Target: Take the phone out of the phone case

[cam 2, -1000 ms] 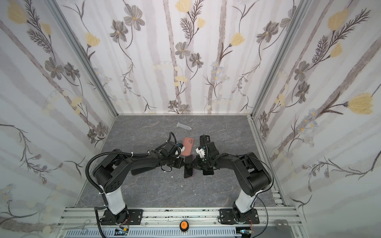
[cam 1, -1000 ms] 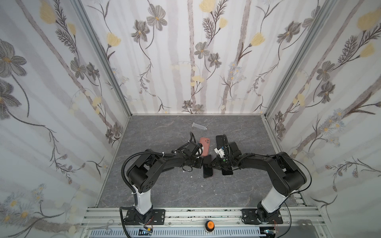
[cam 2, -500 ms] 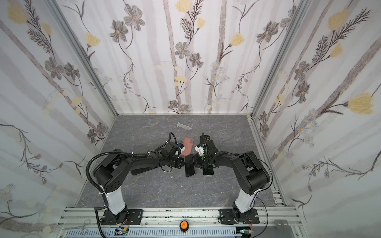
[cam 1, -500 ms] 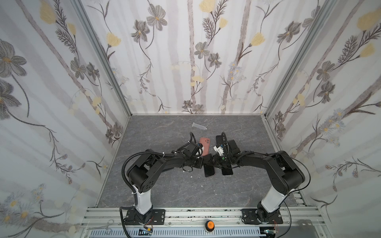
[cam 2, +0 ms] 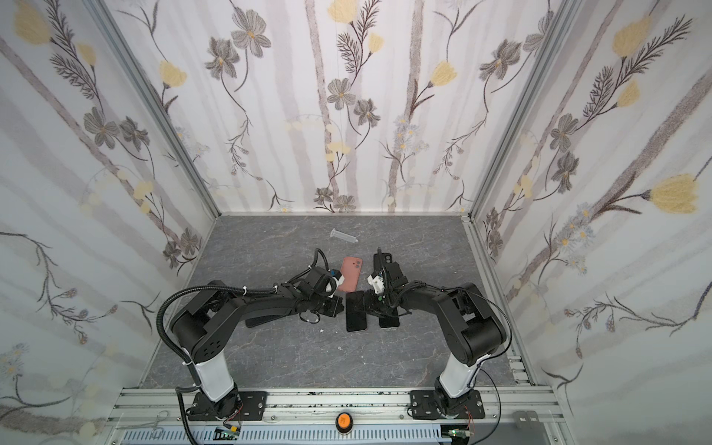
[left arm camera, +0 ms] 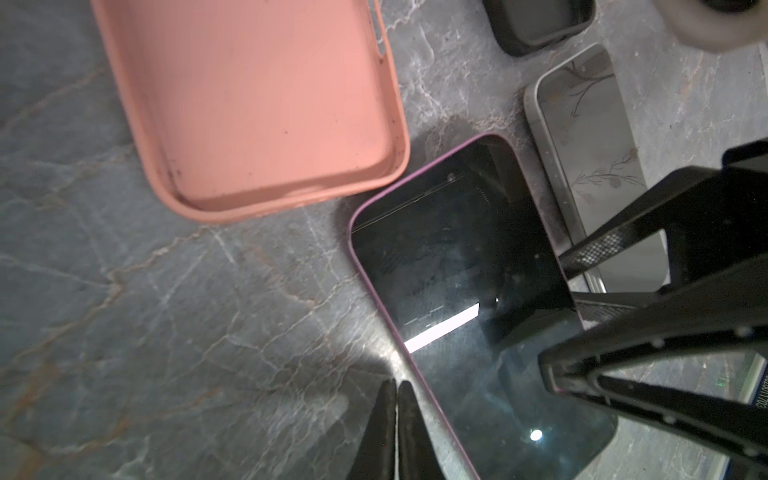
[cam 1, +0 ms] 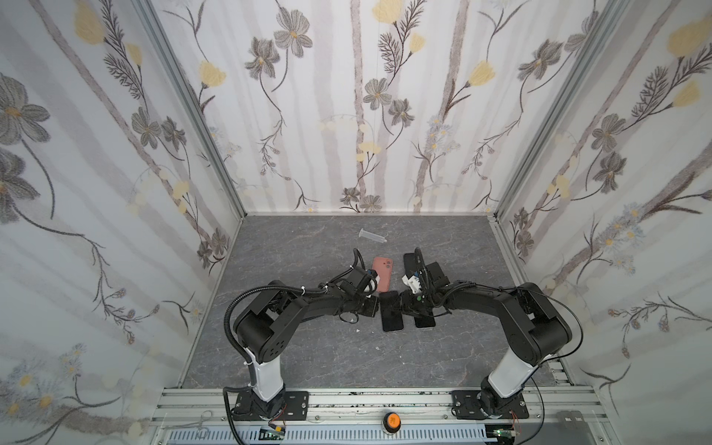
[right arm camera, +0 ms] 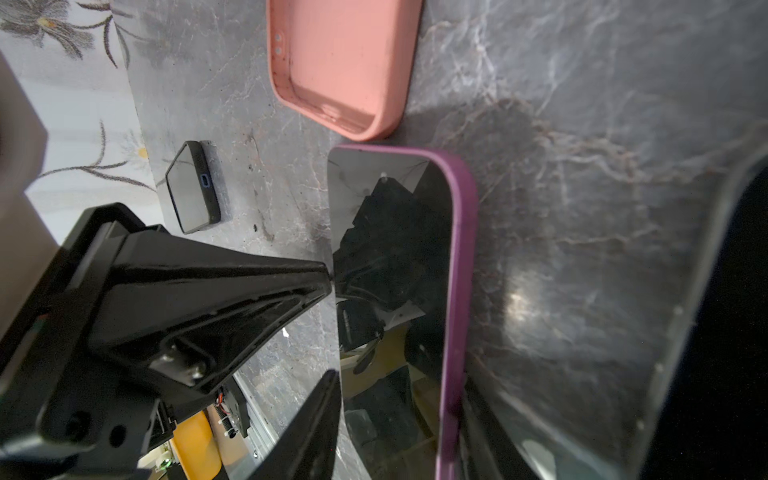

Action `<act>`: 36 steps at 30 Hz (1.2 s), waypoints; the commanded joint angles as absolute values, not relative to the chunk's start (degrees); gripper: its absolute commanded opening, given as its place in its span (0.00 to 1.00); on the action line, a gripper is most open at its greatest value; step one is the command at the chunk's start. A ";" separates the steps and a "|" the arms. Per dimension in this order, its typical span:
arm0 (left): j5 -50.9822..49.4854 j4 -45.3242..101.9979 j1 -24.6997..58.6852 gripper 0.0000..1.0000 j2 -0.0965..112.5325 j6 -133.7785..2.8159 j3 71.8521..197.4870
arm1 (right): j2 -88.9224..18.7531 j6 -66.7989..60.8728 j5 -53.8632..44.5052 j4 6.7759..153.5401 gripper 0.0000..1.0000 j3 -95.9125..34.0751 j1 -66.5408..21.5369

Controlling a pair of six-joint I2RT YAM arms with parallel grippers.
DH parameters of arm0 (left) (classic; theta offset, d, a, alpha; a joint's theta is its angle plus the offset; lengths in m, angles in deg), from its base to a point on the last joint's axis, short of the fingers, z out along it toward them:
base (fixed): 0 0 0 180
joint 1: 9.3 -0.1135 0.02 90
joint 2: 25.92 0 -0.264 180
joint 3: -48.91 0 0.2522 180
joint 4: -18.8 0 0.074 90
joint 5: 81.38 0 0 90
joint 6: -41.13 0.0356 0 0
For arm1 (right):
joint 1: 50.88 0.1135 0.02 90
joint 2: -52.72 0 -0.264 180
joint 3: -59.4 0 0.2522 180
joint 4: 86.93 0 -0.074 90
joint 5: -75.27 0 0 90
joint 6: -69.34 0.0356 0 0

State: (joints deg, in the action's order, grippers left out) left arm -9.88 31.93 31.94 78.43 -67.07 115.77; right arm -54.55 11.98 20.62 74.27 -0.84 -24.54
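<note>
Your left pincer (left arm camera: 397, 384) is pressed together just beside the phone (left arm camera: 457, 257), flat and out of its pink case on the tabletop (left arm camera: 166, 311); your right pincer (right arm camera: 330, 322) stands partly spread, tips at the phone's opposite edge.

No readable text, brand or sign was recorded. Cropped print on a label (left arm camera: 764, 397) was noted, digits too partial to read.
</note>
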 commanded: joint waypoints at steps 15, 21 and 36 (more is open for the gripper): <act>-4.73 31.88 26.79 0.17 68.64 -64.92 115.82 | -47.40 8.52 4.94 68.00 0.47 -6.20 -23.67; -6.56 28.37 22.33 0.36 73.88 -64.17 121.95 | -52.92 11.90 0.93 70.93 0.47 -13.55 -22.65; -12.87 27.02 19.88 0.38 87.99 -65.84 132.08 | -66.27 13.25 0.72 69.97 0.46 -25.00 -23.07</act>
State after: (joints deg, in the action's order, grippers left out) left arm -11.65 28.46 19.91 87.15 -65.41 131.22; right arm -65.30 12.75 0.03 68.94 -23.82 -22.94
